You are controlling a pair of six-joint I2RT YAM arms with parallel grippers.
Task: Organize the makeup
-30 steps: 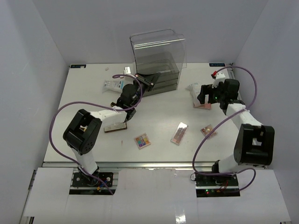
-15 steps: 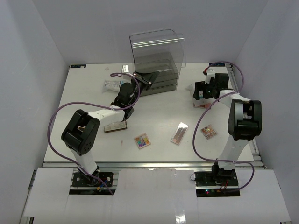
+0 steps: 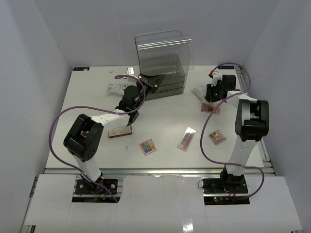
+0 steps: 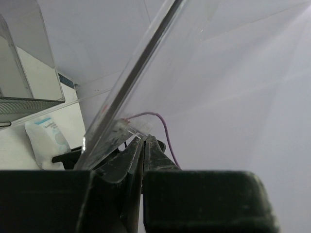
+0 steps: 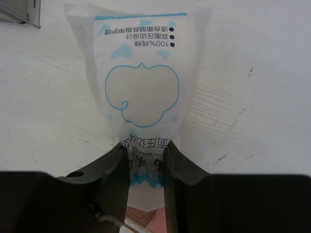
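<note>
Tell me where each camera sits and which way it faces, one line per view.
Top external: above and behind the arms, looking down at the table; both arms show whole.
Left wrist: on the left gripper, looking along its closed fingers past the clear box lid beside them.
Right wrist: on the right gripper, looking down at the white-blue packet it pinches.
Shared: that packet shows in the top view too.
</note>
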